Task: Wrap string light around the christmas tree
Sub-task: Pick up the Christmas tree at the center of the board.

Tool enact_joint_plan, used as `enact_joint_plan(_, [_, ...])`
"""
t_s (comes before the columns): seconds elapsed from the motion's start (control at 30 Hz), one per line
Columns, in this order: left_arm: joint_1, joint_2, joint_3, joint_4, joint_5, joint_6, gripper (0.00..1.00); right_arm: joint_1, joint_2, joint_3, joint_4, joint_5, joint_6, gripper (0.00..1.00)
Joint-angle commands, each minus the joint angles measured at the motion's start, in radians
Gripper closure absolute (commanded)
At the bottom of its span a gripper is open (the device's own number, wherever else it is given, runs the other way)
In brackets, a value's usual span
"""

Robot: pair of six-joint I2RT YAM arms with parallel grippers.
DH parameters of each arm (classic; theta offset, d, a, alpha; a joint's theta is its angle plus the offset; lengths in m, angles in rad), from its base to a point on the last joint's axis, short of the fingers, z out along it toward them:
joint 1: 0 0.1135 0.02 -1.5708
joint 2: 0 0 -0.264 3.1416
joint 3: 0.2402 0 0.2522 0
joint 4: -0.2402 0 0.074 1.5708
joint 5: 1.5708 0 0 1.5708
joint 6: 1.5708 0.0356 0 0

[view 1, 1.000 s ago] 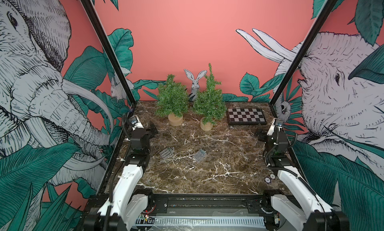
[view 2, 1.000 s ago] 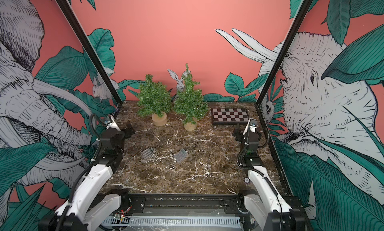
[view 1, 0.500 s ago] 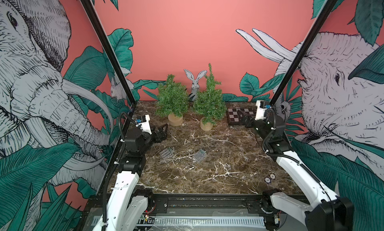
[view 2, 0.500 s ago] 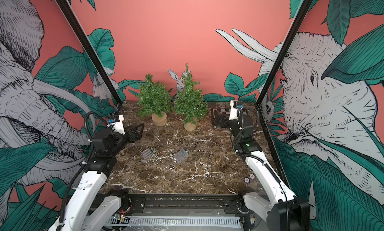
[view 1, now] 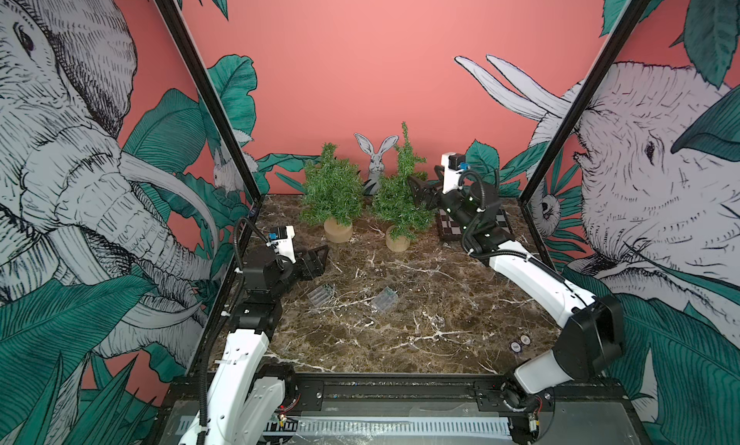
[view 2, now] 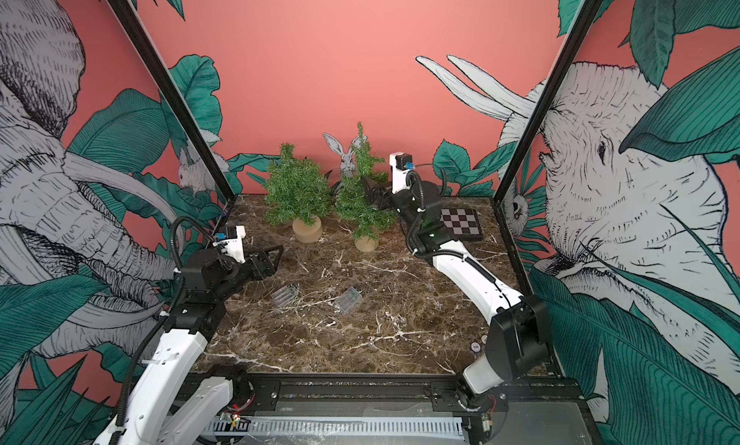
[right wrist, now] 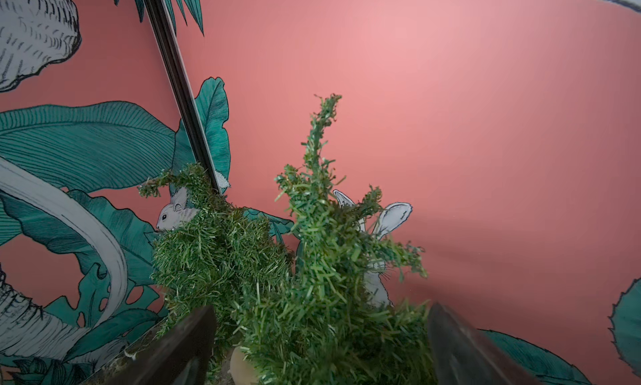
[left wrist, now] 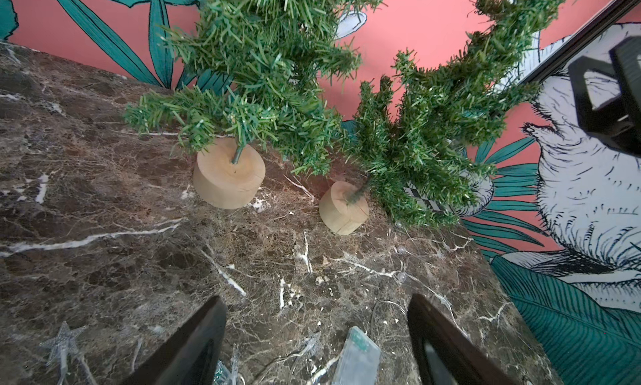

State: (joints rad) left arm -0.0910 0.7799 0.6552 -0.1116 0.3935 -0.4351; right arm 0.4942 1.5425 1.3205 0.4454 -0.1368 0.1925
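Pointing at the taller christmas tree (view 1: pixel 400 206), the right arm is stretched far forward and raised off the worktop (view 1: pixel 440 302), elbow low near the front rail, forearm over the checkerboard (view 2: pixel 460 222). The right tool (view 1: pixel 416 190) sits level at the tree's mid-height, jaws spread wide and holding nothing; in the wrist view the foliage fills the gap between its fingers (right wrist: pixel 187 345), contact unclear. The left arm is bent upright at the left edge, wrist tipped forward and down. The left tool (view 1: pixel 318 258) hovers above the worktop, also wide open and empty. String light lies loose on the worktop mid-area: two clear battery packs (view 1: pixel 321 294) (view 1: pixel 385 299) with thin wire, well short of both trees. A shorter tree (view 1: pixel 334 194) stands just left of the tall one.
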Motion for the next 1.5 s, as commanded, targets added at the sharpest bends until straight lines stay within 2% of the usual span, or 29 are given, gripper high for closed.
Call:
enact_joint_plan(0.0, [0.000, 0.003, -0.011, -0.021, 0.016, -0.012, 0.17, 0.031, 0.000, 0.026, 0.043, 0.154, 0.009, 0.03])
enact_joint_plan(0.1, [0.000, 0.005, -0.014, -0.017, 0.009, -0.013, 0.17, 0.069, 0.032, 0.053, 0.026, 0.236, -0.014, 0.03])
enact_joint_plan(0.17, [0.001, 0.006, -0.017, -0.021, 0.000, -0.010, 0.17, 0.088, 0.051, 0.119, -0.059, 0.287, -0.020, 0.04])
enact_joint_plan(0.43, [0.000, 0.010, -0.013, -0.032, -0.007, 0.000, 0.17, 0.103, 0.168, 0.290, -0.291, 0.358, 0.055, 0.12])
enact_joint_plan(0.93, [0.000, 0.006, -0.016, -0.030, 0.008, 0.003, 0.17, 0.119, 0.306, 0.417, -0.252, 0.416, 0.056, 0.15])
enact_joint_plan(1.23, [0.001, -0.010, -0.003, -0.060, -0.019, 0.024, 0.17, 0.122, 0.343, 0.457, -0.239, 0.420, 0.000, 0.43])
enact_joint_plan(1.47, [0.000, -0.020, -0.004, -0.056, -0.015, 0.029, 0.19, 0.137, 0.335, 0.480, -0.226, 0.406, -0.088, 0.72])
